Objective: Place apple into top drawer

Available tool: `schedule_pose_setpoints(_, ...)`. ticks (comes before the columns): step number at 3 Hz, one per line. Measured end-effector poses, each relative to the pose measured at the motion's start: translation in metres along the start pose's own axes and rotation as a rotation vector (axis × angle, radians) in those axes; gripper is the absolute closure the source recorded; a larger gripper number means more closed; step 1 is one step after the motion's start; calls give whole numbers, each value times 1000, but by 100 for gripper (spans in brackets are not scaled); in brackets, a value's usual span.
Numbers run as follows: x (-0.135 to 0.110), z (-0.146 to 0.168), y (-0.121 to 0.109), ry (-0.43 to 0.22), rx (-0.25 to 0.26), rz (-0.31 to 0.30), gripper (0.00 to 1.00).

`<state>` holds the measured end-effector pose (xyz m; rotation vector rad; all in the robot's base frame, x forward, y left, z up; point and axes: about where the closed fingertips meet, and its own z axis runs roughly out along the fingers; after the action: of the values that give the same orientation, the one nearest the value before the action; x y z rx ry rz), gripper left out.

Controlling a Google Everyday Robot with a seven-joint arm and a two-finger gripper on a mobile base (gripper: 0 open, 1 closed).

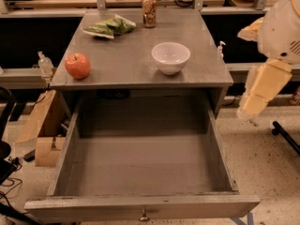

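Observation:
The apple [78, 65] is red-orange and sits on the left side of the grey cabinet top [126, 62], near its front edge. The top drawer [140, 158] is pulled wide open below it, with nothing in it; its front panel with a small metal knob [144, 215] is at the bottom of the view. My gripper [248, 108] hangs at the end of the cream arm at the right edge, beside the cabinet's right side, higher than the cabinet top. It is well away from the apple and holds nothing that I can see.
A white bowl [170, 56] stands on the right of the cabinet top. A green snack bag [109, 27] and a drink can [149, 4] lie at the back. Cardboard boxes [40, 125] are on the floor at the left. A black stand leg [287, 137] is at the right.

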<state>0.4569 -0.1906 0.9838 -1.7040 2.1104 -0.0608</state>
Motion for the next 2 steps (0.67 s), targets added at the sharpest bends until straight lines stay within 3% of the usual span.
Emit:
schedule_pose_setpoints(1,-29,27,-17,-173,6,-4,0)
schedule_pose_setpoints(2,-71,48,-32,-417,39,7,0)
